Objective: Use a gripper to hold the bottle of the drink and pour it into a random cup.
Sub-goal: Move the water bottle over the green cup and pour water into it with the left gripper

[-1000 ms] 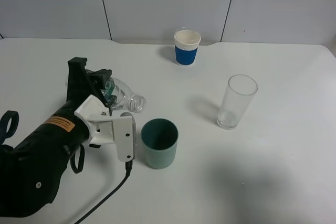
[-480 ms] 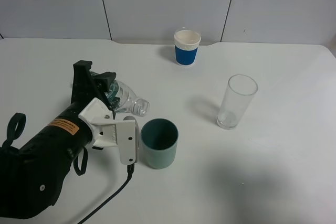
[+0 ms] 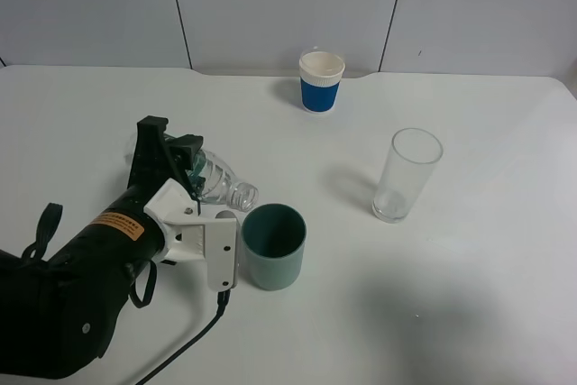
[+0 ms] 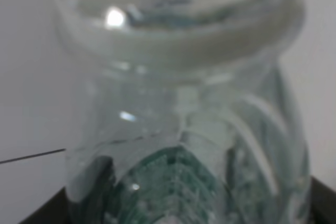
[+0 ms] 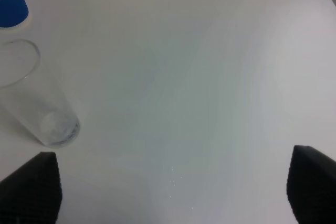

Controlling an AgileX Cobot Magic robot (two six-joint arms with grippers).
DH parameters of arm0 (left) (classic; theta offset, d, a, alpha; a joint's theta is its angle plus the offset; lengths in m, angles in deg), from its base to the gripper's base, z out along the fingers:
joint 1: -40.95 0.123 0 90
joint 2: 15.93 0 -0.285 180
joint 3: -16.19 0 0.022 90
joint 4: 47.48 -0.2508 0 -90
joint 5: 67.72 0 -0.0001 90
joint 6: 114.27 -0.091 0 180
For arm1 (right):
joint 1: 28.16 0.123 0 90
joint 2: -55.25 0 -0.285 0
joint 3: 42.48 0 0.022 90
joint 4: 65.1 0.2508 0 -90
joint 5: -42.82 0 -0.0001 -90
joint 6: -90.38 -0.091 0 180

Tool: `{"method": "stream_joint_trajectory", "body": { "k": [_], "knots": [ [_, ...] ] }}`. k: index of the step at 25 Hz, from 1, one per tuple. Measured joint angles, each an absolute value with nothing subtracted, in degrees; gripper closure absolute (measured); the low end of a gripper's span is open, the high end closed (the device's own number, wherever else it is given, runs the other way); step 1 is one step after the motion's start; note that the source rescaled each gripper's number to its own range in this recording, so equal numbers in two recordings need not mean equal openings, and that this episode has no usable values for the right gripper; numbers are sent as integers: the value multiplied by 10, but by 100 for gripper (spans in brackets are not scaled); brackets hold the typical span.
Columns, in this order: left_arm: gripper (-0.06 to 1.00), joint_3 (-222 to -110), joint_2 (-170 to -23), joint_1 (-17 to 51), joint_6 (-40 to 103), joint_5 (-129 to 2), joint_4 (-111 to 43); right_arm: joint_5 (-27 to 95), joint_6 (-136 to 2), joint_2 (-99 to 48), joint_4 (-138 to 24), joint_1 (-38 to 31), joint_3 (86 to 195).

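Note:
My left gripper [image 3: 177, 166] is shut on the bottle of the drink [image 3: 223, 185], a clear capless bottle with a dark green label. The bottle is tilted almost flat, its open mouth pointing right, close to the left rim of the teal cup [image 3: 273, 246]. The cup stands upright on the white table just right of the gripper's white bracket. The left wrist view is filled by the bottle's neck and shoulder [image 4: 184, 129]. My right gripper [image 5: 173, 192] is open and empty above bare table; only its black fingertips [image 5: 31, 184] show, and it is out of the high view.
A blue-and-white paper cup [image 3: 322, 81] stands at the back middle. A tall clear glass [image 3: 407, 175] stands to the right of the teal cup; both also show in the right wrist view, the glass [image 5: 37, 103] and the paper cup [image 5: 10, 1]. A black cable [image 3: 185, 340] trails toward the front edge.
My left arm has moved right and toward the front with the bottle, bringing its mouth closer to the teal cup's rim. The cups and glass have not moved.

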State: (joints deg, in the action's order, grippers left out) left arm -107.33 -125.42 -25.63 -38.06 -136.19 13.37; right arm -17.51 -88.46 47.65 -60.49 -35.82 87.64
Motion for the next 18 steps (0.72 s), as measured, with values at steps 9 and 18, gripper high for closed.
{"method": "stream_joint_trajectory", "body": {
  "k": [9,18],
  "knots": [
    [94,-1073,-1267,-265,-380,-1362,124,-175,-885,476,-605,-358,876],
    [94,-1073,-1267,-271,-418,-1362,123,-175,-885,476,-605,-358,876]
  ]
}}
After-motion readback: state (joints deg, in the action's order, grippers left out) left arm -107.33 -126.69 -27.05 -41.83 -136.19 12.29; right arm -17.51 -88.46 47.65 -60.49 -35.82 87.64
